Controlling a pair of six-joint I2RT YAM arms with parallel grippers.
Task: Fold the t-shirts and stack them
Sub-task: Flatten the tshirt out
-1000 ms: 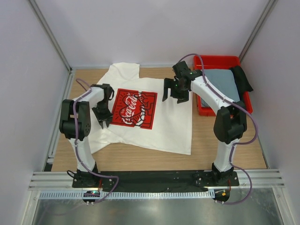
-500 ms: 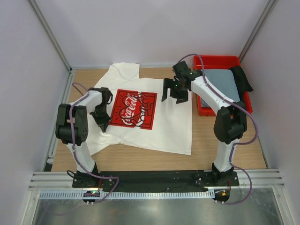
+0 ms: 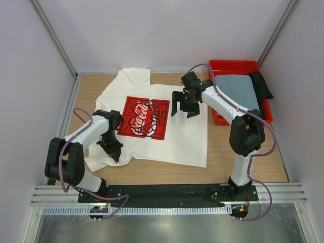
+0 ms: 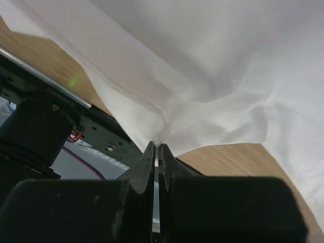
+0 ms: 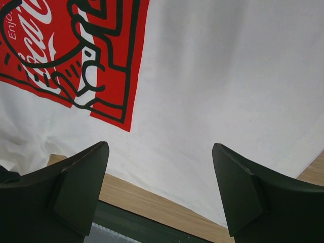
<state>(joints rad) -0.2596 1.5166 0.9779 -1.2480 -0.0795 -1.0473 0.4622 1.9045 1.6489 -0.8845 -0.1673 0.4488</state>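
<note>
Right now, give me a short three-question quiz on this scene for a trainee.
1. True or false: the left claw is shut on an edge of the white t-shirt.
2. Where does the grey-blue t-shirt lie? A: on the bare wood. B: in the red bin. C: on top of the white t-shirt.
3. Fill in: the right claw hangs over the white t-shirt with its jaws ____.

Key: 1 true. 2 B. 3 open.
</note>
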